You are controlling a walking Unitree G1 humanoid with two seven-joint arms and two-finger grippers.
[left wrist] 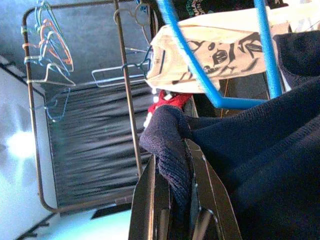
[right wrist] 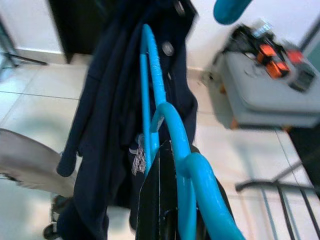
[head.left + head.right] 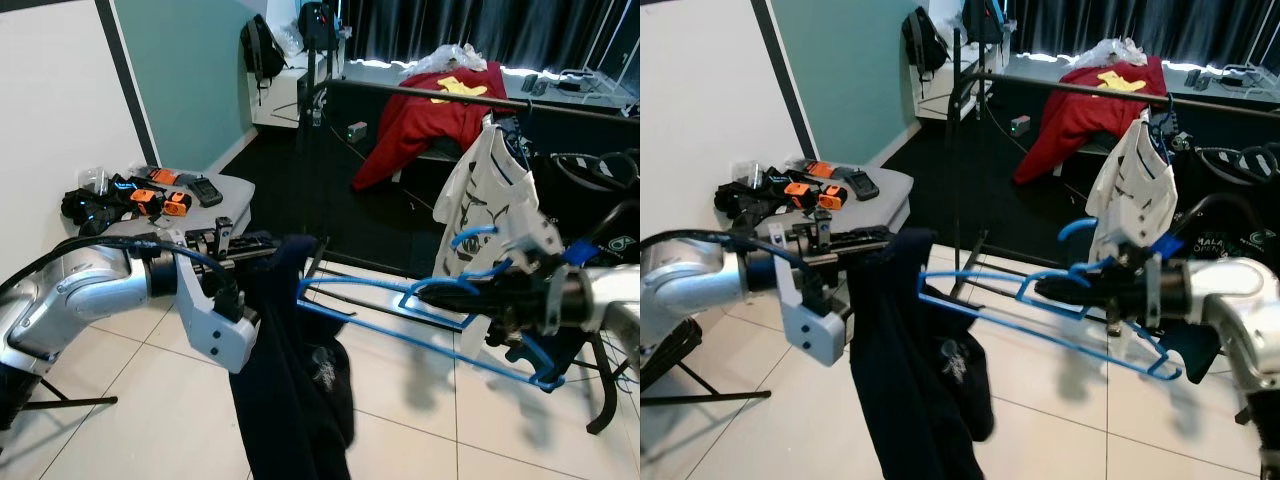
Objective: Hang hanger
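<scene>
The right gripper [image 3: 448, 292] is clamped on the neck of the blue hanger [image 3: 400, 318], held level in mid-air short of the rack's rail [image 3: 560, 106]; the left gripper [image 1: 175, 200] pinches the dark garment [image 3: 290, 370] hanging beside the hanger's far end. To hang it well, I would keep the hook upright and lift it over a bare stretch of rail beside the white shirt [image 3: 490, 200]; the left gripper should let go only once the hanger bears the garment.

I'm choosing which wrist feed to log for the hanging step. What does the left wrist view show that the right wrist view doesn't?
Left wrist view: the dark metal clothes rail with spare wire hangers, a white printed T-shirt hanging there, and the left gripper pinching a fold of cloth.

Right wrist view: the right gripper clamped on the hanger's neck, the pale tiled floor, and a grey case carrying orange and black tools.

Both: the bright blue plastic hanger and the dark navy garment hanging beside it.
</scene>
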